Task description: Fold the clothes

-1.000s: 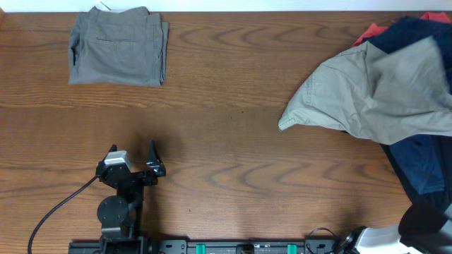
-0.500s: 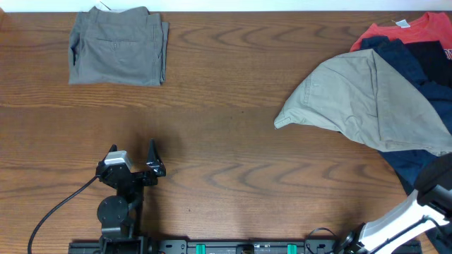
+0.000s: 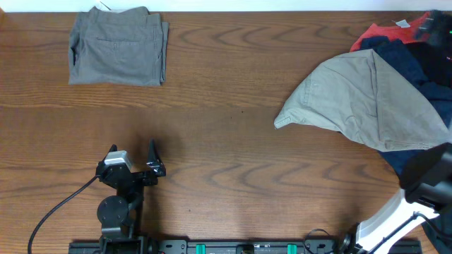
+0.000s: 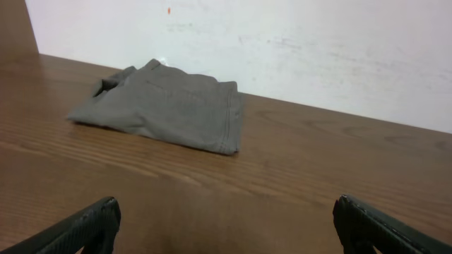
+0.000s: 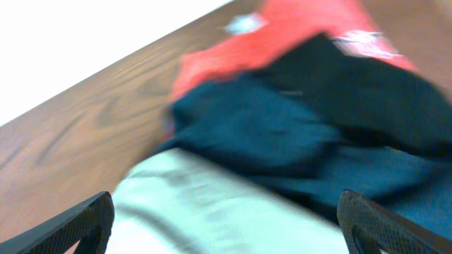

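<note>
Wooden table with folded grey trousers, rumpled clothes pile.

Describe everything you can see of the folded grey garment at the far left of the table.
The folded grey garment looks like grey-green cotton, perhaps shorts. It is folded into a rough rectangle, layers stacked along its right edge, a pocket seam across the top. A white tag peeks at its far edge. It lies flat on the wooden table near the far left corner; only the table touches it.
</note>
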`<state>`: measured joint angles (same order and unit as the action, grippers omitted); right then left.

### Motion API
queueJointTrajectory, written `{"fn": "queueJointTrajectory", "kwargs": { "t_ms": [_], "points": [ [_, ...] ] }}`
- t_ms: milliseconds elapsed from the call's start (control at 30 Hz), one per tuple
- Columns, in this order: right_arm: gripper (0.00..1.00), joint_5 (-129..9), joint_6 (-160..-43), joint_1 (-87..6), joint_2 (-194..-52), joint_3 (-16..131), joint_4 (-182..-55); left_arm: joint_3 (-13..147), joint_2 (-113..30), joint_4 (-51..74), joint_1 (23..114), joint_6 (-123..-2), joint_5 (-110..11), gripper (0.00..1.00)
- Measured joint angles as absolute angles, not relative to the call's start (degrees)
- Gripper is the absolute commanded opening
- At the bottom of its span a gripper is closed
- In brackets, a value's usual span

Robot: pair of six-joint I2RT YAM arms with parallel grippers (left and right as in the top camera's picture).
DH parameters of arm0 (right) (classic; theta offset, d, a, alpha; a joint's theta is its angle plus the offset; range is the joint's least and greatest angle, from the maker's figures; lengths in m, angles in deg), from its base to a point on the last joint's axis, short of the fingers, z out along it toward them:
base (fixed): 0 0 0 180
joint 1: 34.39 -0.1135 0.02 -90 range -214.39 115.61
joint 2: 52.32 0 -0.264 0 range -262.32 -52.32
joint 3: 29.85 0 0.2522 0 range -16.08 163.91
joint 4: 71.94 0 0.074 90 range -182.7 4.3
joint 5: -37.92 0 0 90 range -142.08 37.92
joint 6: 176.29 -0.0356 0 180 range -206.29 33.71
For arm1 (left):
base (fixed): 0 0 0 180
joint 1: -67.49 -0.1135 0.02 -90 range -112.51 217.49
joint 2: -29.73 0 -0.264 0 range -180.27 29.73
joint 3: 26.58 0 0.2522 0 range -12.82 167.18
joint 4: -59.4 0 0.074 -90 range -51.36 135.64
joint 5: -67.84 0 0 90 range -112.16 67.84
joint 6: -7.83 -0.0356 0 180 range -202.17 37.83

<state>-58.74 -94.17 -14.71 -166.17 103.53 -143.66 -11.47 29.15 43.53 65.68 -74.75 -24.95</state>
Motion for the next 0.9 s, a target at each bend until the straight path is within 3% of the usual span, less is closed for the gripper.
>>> {"fn": "queueJointTrajectory", "kwargs": {
  "t_ms": [333, 533, 900],
  "points": [
    [0.99, -61.49, -91.67, -31.56, -166.17, 103.53, -154.81, -11.47, 29.15, 43.53, 65.68, -74.75, -24.95, 0.98],
    [0.99, -55.37, -92.00, -37.55, -166.17, 103.53, -156.07, -11.47, 29.15, 43.55, 65.68, -74.75, -24.95, 0.98],
    [0.99, -39.26, -99.26, -31.54, -166.17, 103.53, -153.73, -11.47, 29.15, 43.53, 65.68, -74.75, -24.95, 0.98]
  ]
}}
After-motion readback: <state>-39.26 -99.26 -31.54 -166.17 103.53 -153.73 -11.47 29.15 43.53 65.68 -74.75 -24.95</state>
